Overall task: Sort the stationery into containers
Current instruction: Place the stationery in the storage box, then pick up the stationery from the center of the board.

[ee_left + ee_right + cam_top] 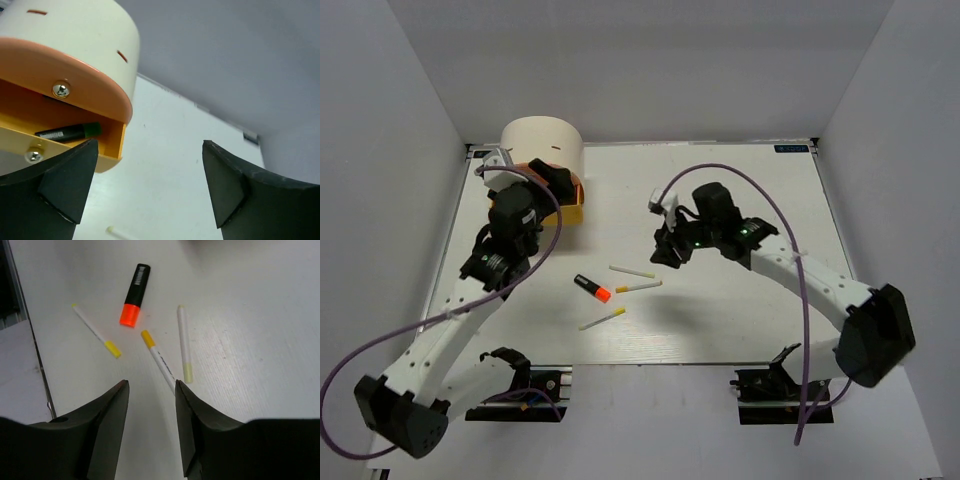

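Beside drawer (112,146) edge, left jaws apart

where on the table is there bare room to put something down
Bare: the far stretch of the table between the organiser and the right edge; also the near strip right of the sticks. Crowded: the middle, where the orange highlighter and those sticks lie by the right end effector.
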`<action>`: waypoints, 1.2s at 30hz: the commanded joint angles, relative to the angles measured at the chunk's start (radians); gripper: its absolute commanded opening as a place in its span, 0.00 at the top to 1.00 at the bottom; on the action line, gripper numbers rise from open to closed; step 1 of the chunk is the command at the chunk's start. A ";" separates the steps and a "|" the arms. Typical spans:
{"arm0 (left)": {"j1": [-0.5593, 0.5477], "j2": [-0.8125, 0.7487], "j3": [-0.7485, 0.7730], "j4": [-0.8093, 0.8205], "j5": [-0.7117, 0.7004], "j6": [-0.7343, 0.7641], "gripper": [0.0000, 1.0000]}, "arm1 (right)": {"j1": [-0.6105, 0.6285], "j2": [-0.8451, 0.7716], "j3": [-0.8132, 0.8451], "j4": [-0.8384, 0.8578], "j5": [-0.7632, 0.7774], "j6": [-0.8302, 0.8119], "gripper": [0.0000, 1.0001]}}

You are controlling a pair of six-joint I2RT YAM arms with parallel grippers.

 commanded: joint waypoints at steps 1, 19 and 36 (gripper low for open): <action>-0.004 -0.087 -0.028 -0.146 0.232 0.280 0.04 | 0.085 0.087 0.101 -0.058 0.008 -0.040 0.52; -0.004 -0.724 -0.326 -0.239 0.170 0.443 0.00 | 0.355 0.784 0.659 -0.149 0.352 0.049 0.20; -0.004 -0.715 -0.326 -0.239 0.200 0.443 0.00 | 0.427 0.881 0.667 -0.181 0.445 0.008 0.55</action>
